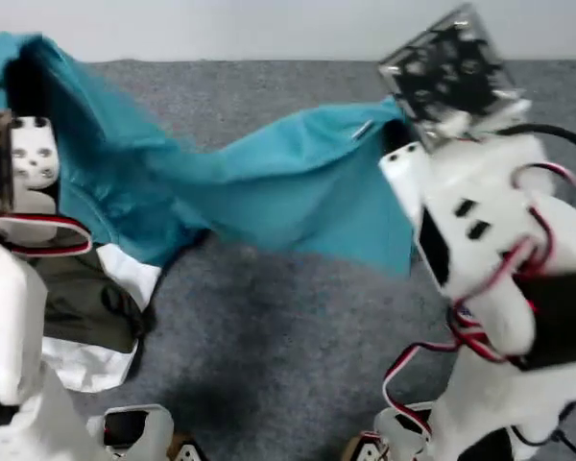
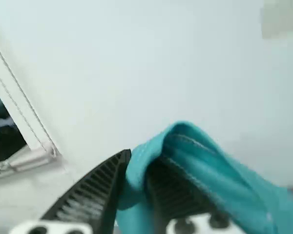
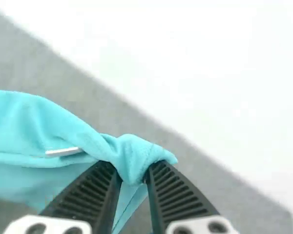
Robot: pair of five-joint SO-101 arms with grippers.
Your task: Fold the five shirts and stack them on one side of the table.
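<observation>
Two claws: both are clamped on the same garment, a soft teal cotton shirt [image 1: 269,182], one at each end.
Left claw: the left claw [image 2: 139,165] has its ribbed black fingers pinched narrow on a bunched fold of the teal cloth, which bulges up over the tips.
Right claw: the right claw [image 3: 132,171] is likewise narrowed on a knot of the same fabric, and a small label shows just beside the grip.
Where the shirt is: it is lifted above the grey felt-topped table [image 1: 298,327] and strung between the arms across the far half. It is high at both ends and sags in the middle. I cannot tell whether its lowest fold touches the table.
Other garments: near the left arm's base an olive-drab garment [image 1: 86,298] lies on a white garment [image 1: 91,370], rumpled rather than squared. The teal hem hangs just beside them.
Step in hand: my reading is that the shirt is being spread in the air, ready to be laid flat. No fold has been made in it yet.
Progress: early, I judge, since nothing here looks like a neat stack.
Next move calls for: both arms lowering together at an even height and pulling gently apart, so the cloth lands smooth on bare felt, well apart from the pile.
Care needed: the sagging middle may drag over the olive-drab garment. Uneven release would leave a twist that has to be undone.
</observation>
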